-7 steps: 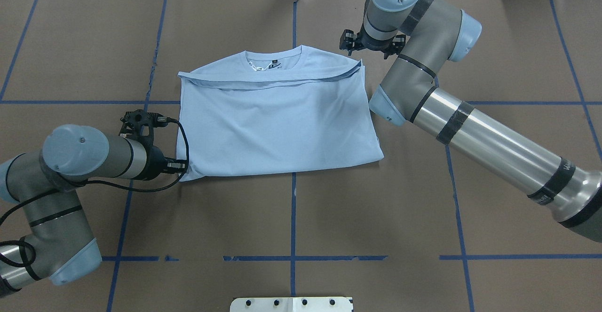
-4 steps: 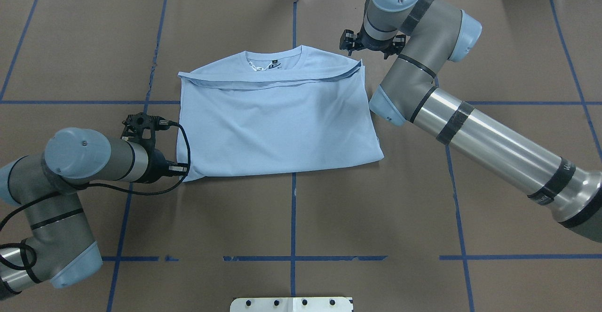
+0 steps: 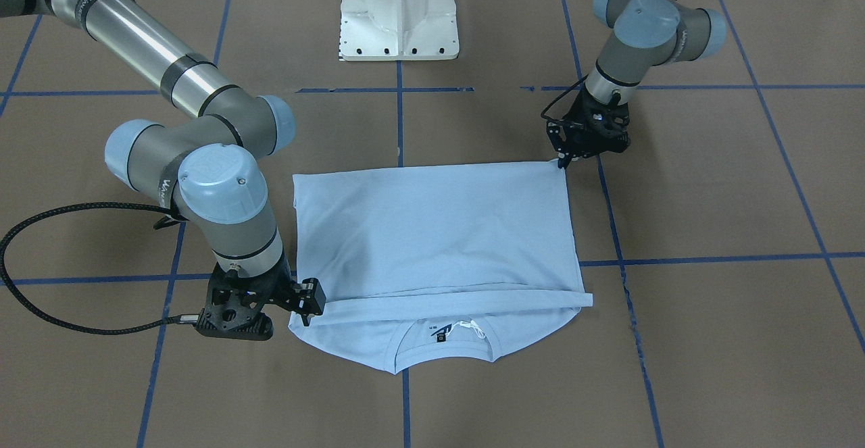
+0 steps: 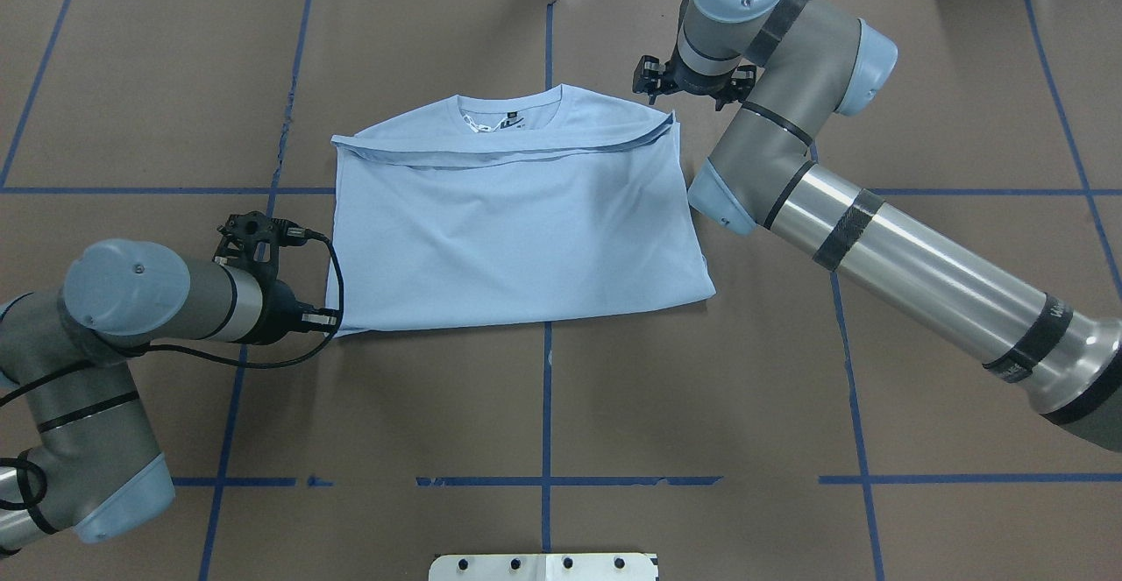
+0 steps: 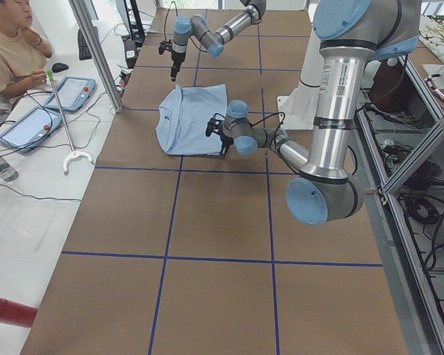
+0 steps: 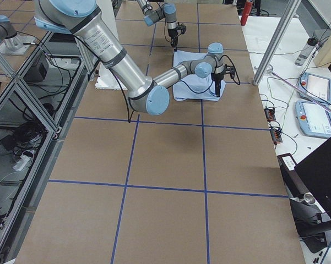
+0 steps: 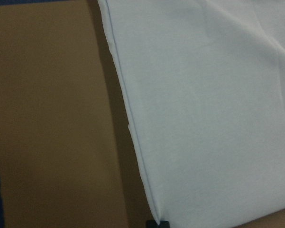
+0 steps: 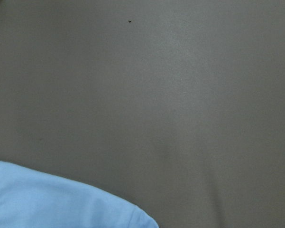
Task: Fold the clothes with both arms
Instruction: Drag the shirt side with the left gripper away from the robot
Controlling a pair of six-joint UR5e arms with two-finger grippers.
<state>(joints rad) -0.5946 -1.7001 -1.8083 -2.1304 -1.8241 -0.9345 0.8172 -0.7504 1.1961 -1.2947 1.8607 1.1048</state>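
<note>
We cannot read the white print on the dark neck label. The light blue T-shirt lies folded mid-table, with its collar on the far side from the robot. The left gripper meets its near corner and the right gripper stands beside its shoulder. The left one is shut and the right one is open.

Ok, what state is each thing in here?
Shirt, folded flat, with the collar showing at the edge away from the robot.
Left tool, tip at the shirt's corner on the robot's side; shut on it.
Right tool, beside the shirt's collar-end corner; open.
</note>
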